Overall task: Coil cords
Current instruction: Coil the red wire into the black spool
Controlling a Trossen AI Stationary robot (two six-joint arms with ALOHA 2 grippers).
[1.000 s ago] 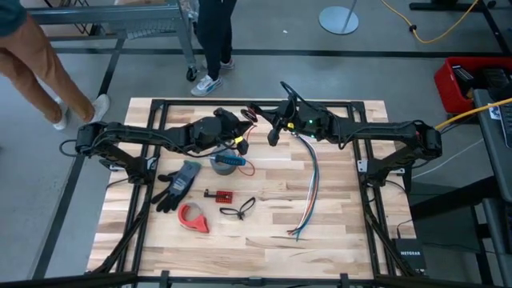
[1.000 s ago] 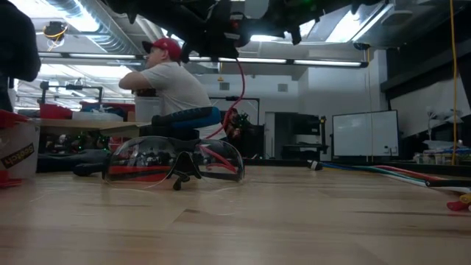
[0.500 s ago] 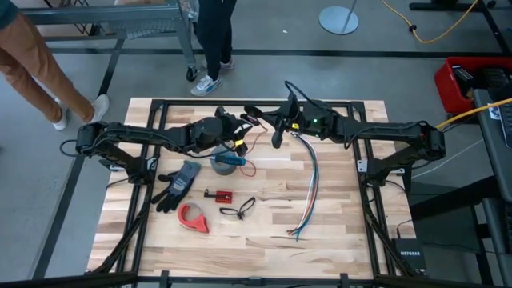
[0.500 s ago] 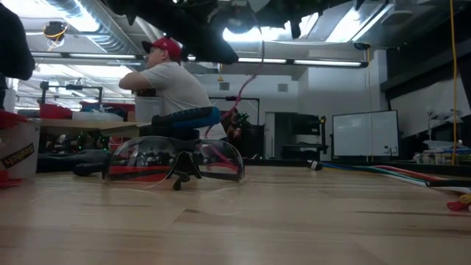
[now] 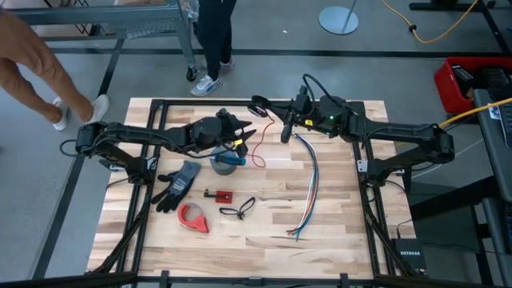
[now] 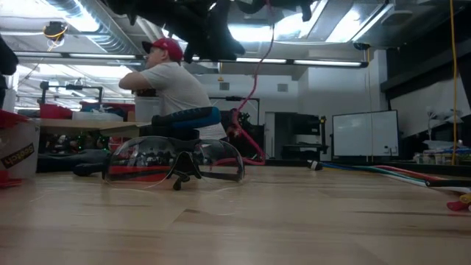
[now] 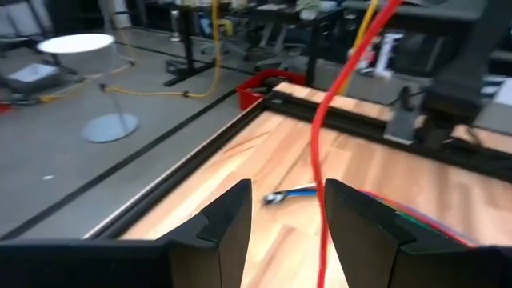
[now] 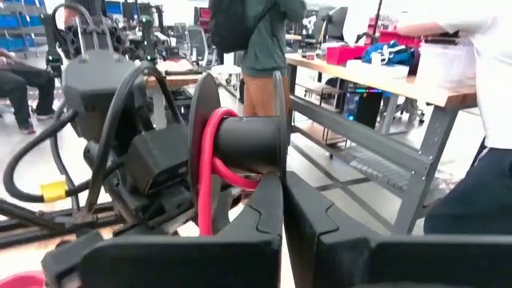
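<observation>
Nearest the low camera, a pair of clear safety glasses [image 6: 175, 160] is seen resting on the wooden table [image 5: 264, 228], with a red tape dispenser [image 5: 193, 217], a dark glove [image 5: 178, 183] and a long multicoloured wire bundle [image 5: 310, 188] laid out across the boards. Farther back, a grey tape roll [image 5: 226, 162] is set just beside the left gripper [image 5: 244, 133], whose fingers [image 7: 228, 222] are shown released and spread, nothing being grasped between them. The thin red cord [image 5: 258, 150] is pictured hanging past those open fingers in the left wrist view, one end draped on the table beside the tape roll and the rest rising to the right gripper [image 5: 258, 104] at the table's far edge. There the cord is wound onto a small black spool [image 8: 240, 144], on which the right gripper's fingers [image 8: 268, 210] are clenched tight, the spool being held above the table. Beyond the table, a seated person in a red cap [image 6: 165, 48] is seen in the low view, and standing legs [image 5: 212, 40] are caught on the grey floor
</observation>
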